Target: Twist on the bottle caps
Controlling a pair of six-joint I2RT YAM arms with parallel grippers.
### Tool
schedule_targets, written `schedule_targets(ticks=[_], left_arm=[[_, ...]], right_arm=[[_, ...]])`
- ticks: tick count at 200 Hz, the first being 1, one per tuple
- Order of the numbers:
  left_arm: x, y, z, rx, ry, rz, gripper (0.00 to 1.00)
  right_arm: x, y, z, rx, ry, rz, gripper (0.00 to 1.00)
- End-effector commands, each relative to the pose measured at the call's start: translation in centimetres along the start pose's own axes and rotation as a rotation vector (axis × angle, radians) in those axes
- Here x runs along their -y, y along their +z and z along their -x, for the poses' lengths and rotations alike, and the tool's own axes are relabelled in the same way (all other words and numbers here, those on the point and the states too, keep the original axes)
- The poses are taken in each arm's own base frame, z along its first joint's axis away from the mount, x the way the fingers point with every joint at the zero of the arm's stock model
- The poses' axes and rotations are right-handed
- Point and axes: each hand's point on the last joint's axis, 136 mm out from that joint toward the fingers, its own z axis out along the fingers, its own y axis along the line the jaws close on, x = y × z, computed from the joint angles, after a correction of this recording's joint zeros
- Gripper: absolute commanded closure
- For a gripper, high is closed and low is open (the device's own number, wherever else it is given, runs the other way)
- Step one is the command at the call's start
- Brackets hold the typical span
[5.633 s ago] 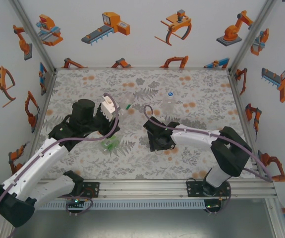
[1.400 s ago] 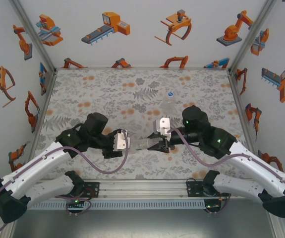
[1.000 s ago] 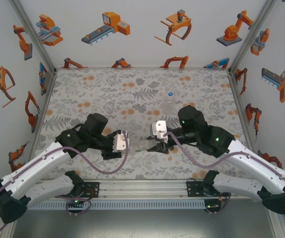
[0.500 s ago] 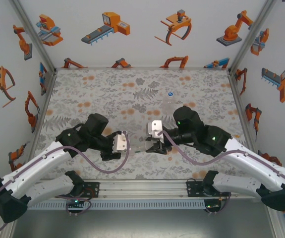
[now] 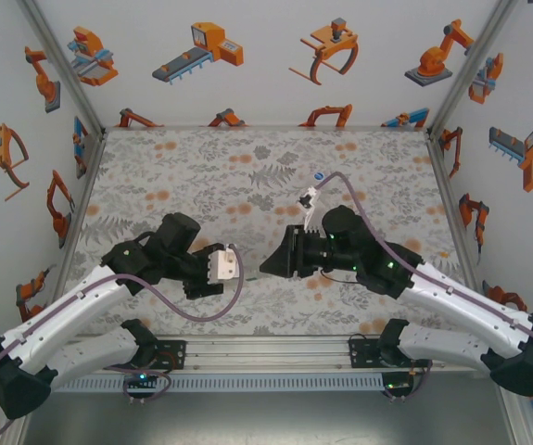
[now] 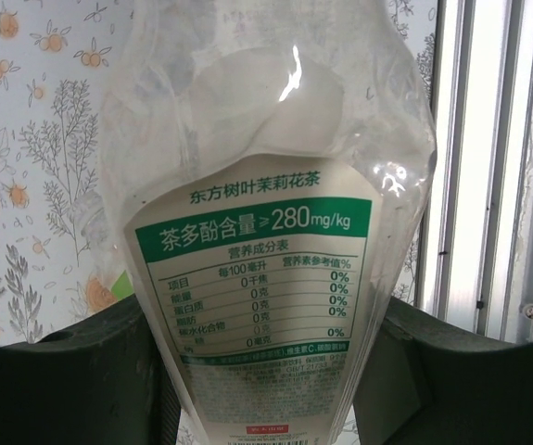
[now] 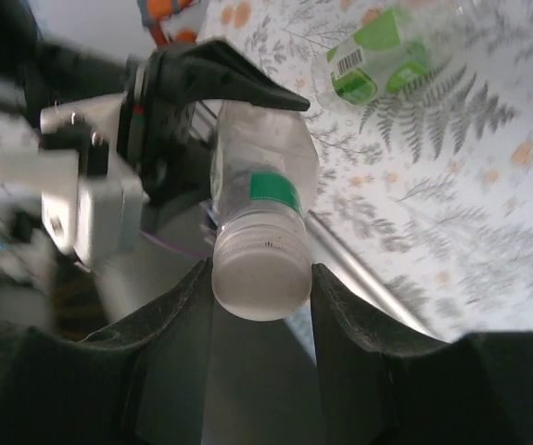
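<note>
Over the floral desk [image 5: 247,167], left jaws clench the labelled bottle [image 6: 257,260] (green print); right jaws grip its cap [image 7: 259,273].

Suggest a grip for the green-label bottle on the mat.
Grip the green-label bottle across its body at the label, coming straight down from above: it looks to lie on its side on the mat, so its round flanks are free to pinch.

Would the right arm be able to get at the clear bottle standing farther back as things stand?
Probably not yet: the right gripper is clamped on the cap of the labelled bottle held by the left gripper.
</note>
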Motion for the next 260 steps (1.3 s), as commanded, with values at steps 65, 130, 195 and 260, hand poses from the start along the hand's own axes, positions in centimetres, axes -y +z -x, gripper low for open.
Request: schedule_targets(ticks=[65, 130, 195, 260], left_arm=[[-0.6, -1.7, 4.5, 0.182, 0.068, 0.034, 1.0], [-0.7, -1.7, 4.4, 0.174, 0.059, 0.043, 1.0], [-0.8, -2.0, 4.5, 0.179, 0.063, 0.056, 1.0], [-1.3, -1.8, 4.7, 0.19, 0.047, 0.079, 1.0]], right_arm=[[2.6, 1.1, 1.2, 0.126, 0.374, -0.049, 0.95], [1.6, -0.5, 2.7, 0.177, 0.251, -0.056, 0.95], [0.3, -1.5, 3.5, 0.207, 0.129, -0.01, 1.0], [3.3, 0.8, 1.5, 0.138, 0.494, -0.015, 1.0]])
